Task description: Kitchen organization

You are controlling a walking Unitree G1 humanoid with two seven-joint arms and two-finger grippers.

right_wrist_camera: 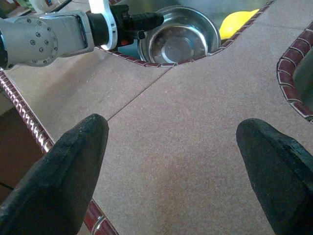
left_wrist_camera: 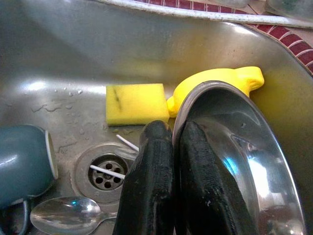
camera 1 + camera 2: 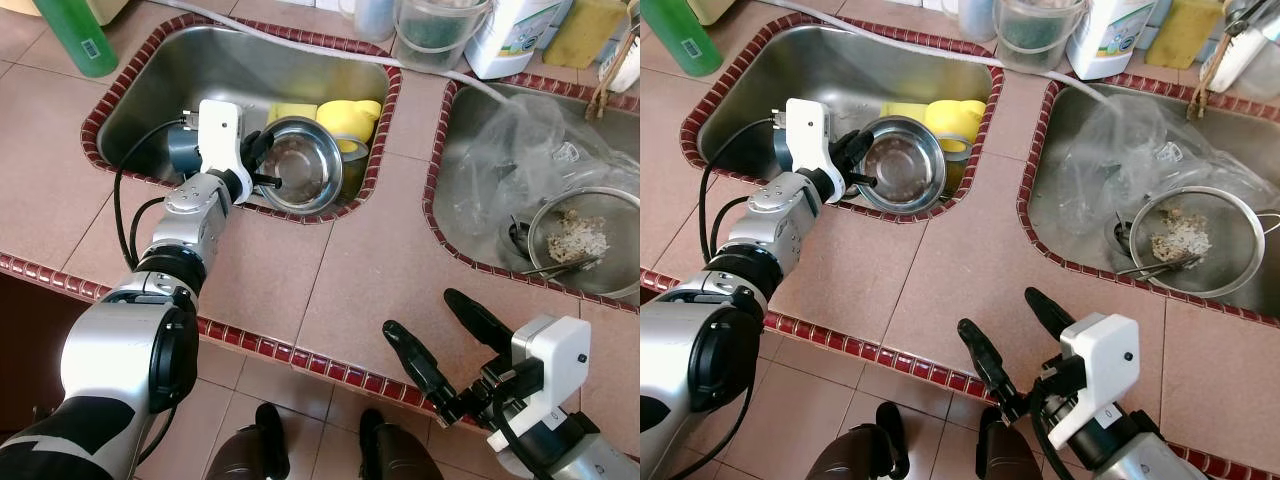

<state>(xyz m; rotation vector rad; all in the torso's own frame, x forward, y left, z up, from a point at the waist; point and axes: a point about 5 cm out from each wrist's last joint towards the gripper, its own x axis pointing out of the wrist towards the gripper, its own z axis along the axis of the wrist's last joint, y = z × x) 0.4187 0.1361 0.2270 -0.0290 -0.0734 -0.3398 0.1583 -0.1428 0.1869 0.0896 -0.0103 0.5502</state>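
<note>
- The round shiny steel bowl [image 3: 302, 165] is in the left sink [image 3: 170, 80], tipped up on its side.
- It leans on the yellow plastic cup [image 3: 352, 122], close by the flat yellow sponge [image 2: 135, 103].
- The left gripper [image 3: 268, 168] pinches the bowl's rim, with one black finger [image 2: 149, 181] outside and the other inside.
- I think the step is lifting the bowl out, so the pinch should stay tight because the wet metal may slip.
- A slow, straight lift looks best, so the bowl does not bump the cup or the red tile edge [image 3: 300, 218].
- A dark blue mug [image 2: 22, 164] and a silver spoon [image 2: 66, 215] lie by the drain [image 2: 105, 174], just beside the fingers.
- The right gripper [image 3: 452, 346] hovers over the tan tile counter [image 3: 360, 270], its fingers spread wide and holding nothing.
</note>
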